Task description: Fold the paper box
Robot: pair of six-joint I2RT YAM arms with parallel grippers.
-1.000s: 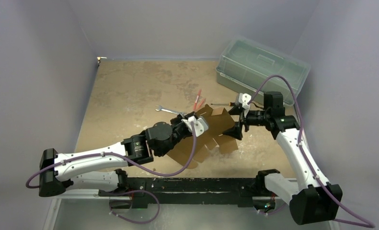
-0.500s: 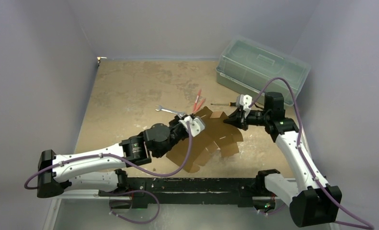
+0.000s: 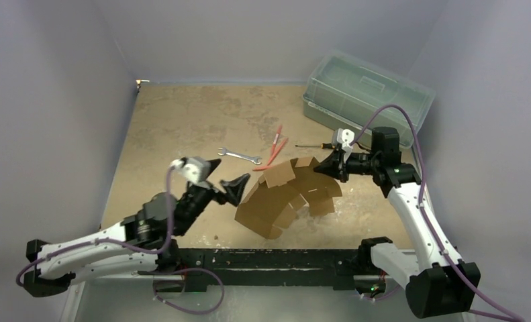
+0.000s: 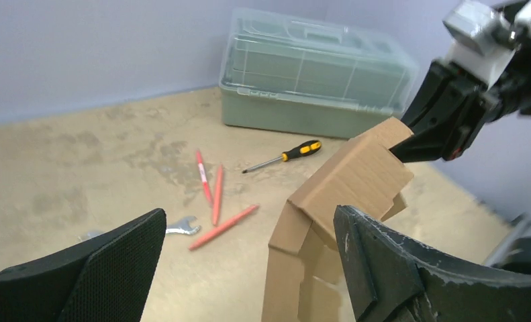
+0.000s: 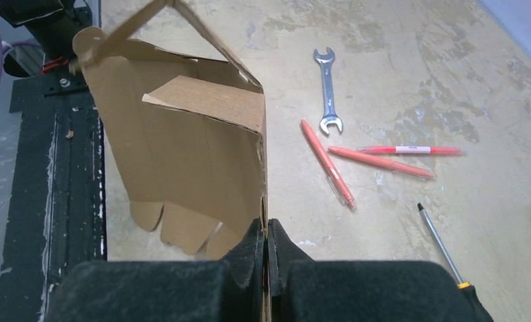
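The paper box [image 3: 282,194] is a brown cardboard die-cut sheet, raised off the table in an arch with its flaps hanging down. My right gripper [image 3: 326,168] is shut on its right upper edge; in the right wrist view the pads [image 5: 266,231] pinch a thin cardboard panel [image 5: 195,147]. My left gripper [image 3: 223,176] is open just left of the box and does not touch it. In the left wrist view the cardboard [image 4: 356,178] rises in front of the wide jaws [image 4: 249,228], close to the right finger.
A translucent green lidded bin [image 3: 366,94] stands at the back right. A screwdriver [image 3: 313,145], several red pens [image 3: 276,144] and a small wrench [image 3: 239,156] lie on the table just behind the box. The black rail runs along the near edge.
My left gripper let go of the box, opened and drew back to the left. My right gripper shut on the box's right edge and now holds it up alone.
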